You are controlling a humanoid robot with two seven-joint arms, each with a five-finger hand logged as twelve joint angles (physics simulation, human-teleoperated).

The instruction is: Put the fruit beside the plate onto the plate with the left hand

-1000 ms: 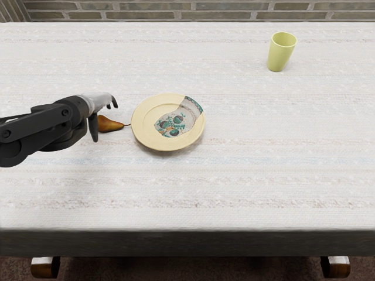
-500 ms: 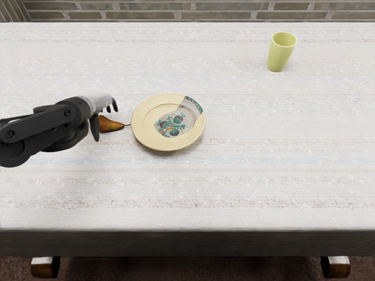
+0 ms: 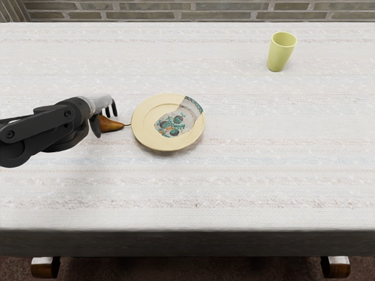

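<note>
Left hand [image 3: 101, 115] is low on the worktop [image 3: 246, 175], sitting right at the fat end of the pear [image 3: 111, 124] and covering part of it. Grip state: can't tell from this angle, hand and pear overlap and no clear closure or contact is visible.

Left arm [image 3: 41, 127] enters from the left edge, dark casing, grey wrist section just behind the hand.

The pear is brown-orange and lies on its side on the worktop, stem end pointing right toward the plate [image 3: 145, 130]. The stem tip is just beside the plate's left rim. The pear is off the plate.

The plate is round and pale yellow, left of centre on the worktop. It has an off-white patch with teal and orange pattern on its right half; the detail is too small to read.

A pale green cup [image 3: 282, 51] stands upright at far right, well apart from the plate.

The worktop is whitish with faint stripes. A brick wall [image 3: 176, 9] runs along the top edge.
</note>
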